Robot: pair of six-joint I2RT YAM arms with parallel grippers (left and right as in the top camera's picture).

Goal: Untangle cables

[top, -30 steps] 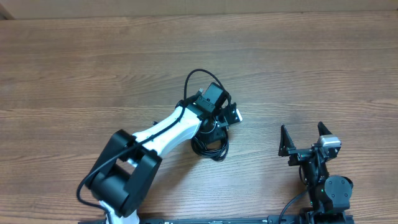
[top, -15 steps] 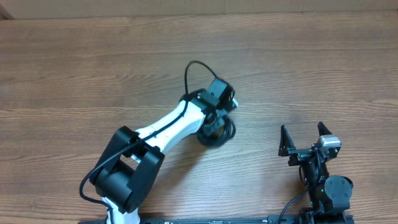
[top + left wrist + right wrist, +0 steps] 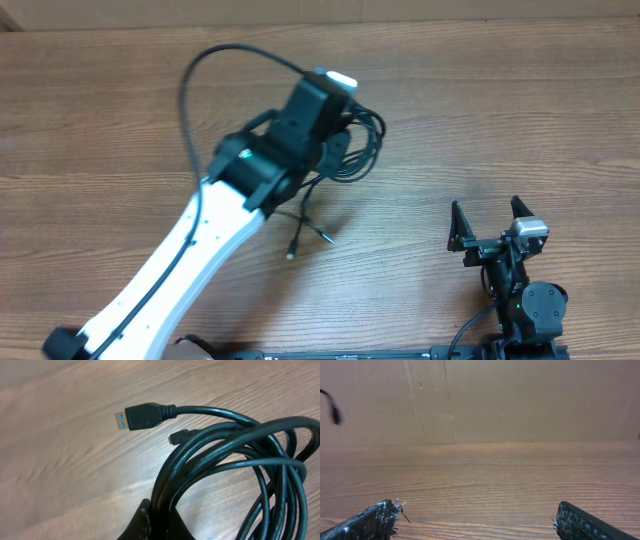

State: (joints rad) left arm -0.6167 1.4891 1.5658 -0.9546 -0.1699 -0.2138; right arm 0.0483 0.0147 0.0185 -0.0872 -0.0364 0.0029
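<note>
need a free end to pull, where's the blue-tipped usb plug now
In the left wrist view the usb plug sits upper centre, poking out leftward from the cables, which the left claw grips below.

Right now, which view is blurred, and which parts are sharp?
Left wrist view: the table is smeared by motion blur, yet the cables and USB plug are sharp. Right wrist view: wood grain crisp, no glare. Overhead view: evenly lit, grain clear.
</note>
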